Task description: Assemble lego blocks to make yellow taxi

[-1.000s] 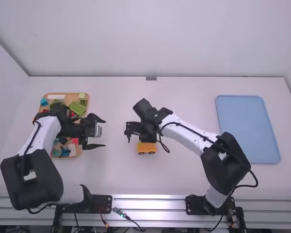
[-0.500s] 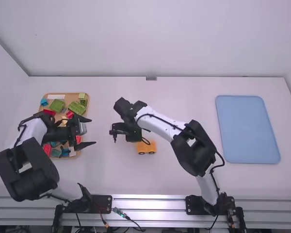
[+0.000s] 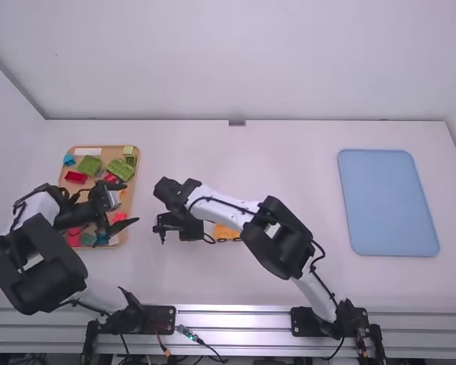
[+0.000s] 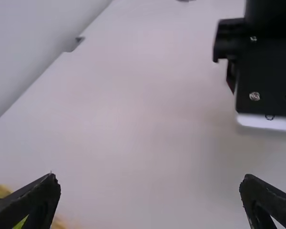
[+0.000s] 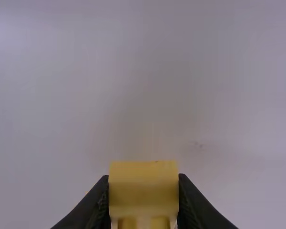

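Observation:
In the high view my left gripper (image 3: 131, 203) stands open over the right side of the wooden tray of blocks (image 3: 136, 175); its fingers in the left wrist view are wide apart, with nothing held between them by the gripper (image 4: 150, 179). My right gripper (image 3: 181, 223) is above the table between the tray and the orange-yellow wheeled base (image 3: 226, 233), which the right arm partly covers. A yellow block (image 5: 143, 191) is pinched between both fingertips of the right gripper (image 5: 143, 179) in the right wrist view; pale and yellow parts show at its lower end.
Green (image 3: 90, 165), red (image 3: 75, 177) and blue (image 3: 68, 160) blocks lie in the tray, with several others. A blue flat tray (image 3: 387, 201) rests at the table's right. The right arm's dark housing (image 4: 264, 71) hangs near my left gripper.
My right gripper has moved left, away from the wheeled base, with the arm now crossing over that base. The left gripper has drawn back left over the tray, still open.

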You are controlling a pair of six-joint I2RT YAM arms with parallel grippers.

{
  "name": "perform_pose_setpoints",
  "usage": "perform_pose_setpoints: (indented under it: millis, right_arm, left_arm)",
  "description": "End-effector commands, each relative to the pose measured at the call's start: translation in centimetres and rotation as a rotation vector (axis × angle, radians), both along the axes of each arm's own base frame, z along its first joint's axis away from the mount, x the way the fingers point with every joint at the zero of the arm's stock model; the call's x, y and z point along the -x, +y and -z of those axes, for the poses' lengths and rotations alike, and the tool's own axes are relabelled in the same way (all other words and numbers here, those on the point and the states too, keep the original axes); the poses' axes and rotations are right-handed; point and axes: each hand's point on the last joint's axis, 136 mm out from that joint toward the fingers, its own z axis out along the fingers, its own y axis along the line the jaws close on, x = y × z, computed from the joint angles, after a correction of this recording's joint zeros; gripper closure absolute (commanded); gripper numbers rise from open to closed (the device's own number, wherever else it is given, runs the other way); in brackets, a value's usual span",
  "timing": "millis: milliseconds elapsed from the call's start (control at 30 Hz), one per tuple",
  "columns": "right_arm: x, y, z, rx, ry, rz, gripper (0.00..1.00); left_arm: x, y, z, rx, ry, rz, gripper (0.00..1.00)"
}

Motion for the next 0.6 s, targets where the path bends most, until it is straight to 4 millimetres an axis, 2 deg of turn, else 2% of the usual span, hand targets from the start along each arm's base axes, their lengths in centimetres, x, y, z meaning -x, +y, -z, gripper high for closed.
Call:
perform_pose_setpoints:
  millis: [0, 100, 167, 333, 533, 567]
  right_arm:
    - [-0.7, -0.5, 0.7, 0.025, -0.001, 0.031, 1.00]
    - [-0.4, -0.2, 1.0, 0.019, 0.010, 0.028, 1.00]
    - [-1.1, 0.1, 1.1, 0.011, -0.014, 0.073, 1.00]
    - [-1.1, 0.2, 1.4, 0.007, -0.013, 0.074, 0.99]
    - [-0.8, 0.5, 1.3, -0.009, 0.004, 0.073, 0.91]
    - [-0.8, 0.6, 1.4, -0.013, 0.008, 0.071, 0.87]
  left_arm:
    - [-0.5, 0.5, -1.2, 0.045, -0.070, -0.025, 0.01]
    - [-0.5, 0.8, -1.6, 0.062, -0.082, -0.041, 0.01]
    - [-0.5, 0.8, -1.7, 0.072, -0.089, -0.044, 0.01]
    - [-0.5, 0.6, -1.6, 0.070, -0.082, -0.037, 0.01]
    - [-0.4, 0.7, -1.7, 0.078, -0.080, -0.045, 0.01]
    - [-0.4, 0.7, -1.7, 0.079, -0.078, -0.045, 0.01]
